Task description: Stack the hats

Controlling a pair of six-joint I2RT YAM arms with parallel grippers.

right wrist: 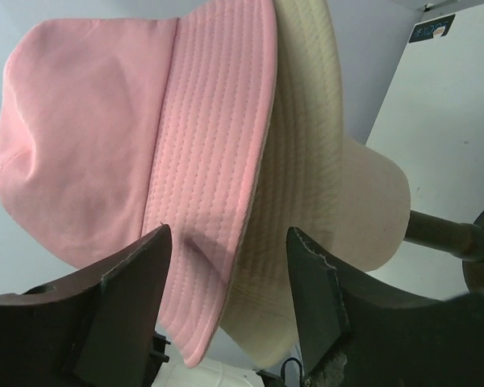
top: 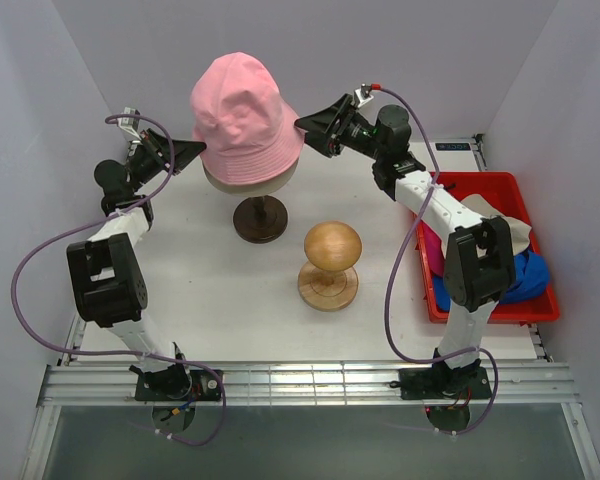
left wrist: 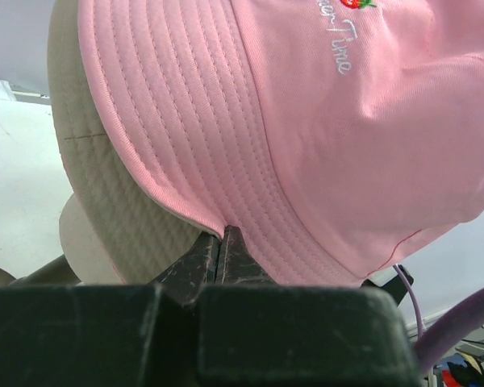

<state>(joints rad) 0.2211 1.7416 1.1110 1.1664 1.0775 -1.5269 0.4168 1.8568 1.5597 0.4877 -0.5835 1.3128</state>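
Observation:
A light pink bucket hat (top: 242, 110) (left wrist: 347, 145) (right wrist: 81, 137) sits over a beige bucket hat (top: 248, 187) (left wrist: 121, 201) (right wrist: 323, 161) on a stand at the back. My left gripper (top: 200, 148) (left wrist: 224, 232) is shut, its tips pinching the edge of the pink brim on the left side. On the other side, my right gripper (top: 302, 127) (right wrist: 229, 229) is open, with both brims hanging between its fingers. A blue cap (top: 525, 275) and a magenta cap (top: 432, 255) lie in the red bin (top: 500, 182), partly hidden by the right arm.
The stacked hats rest on a dark brown stand (top: 260, 220) (right wrist: 444, 234). A bare egg-shaped wooden head form (top: 332, 245) on a round base (top: 328, 287) stands mid-table, in front of it. A pale cloth (top: 508, 228) also lies in the bin. White walls close three sides.

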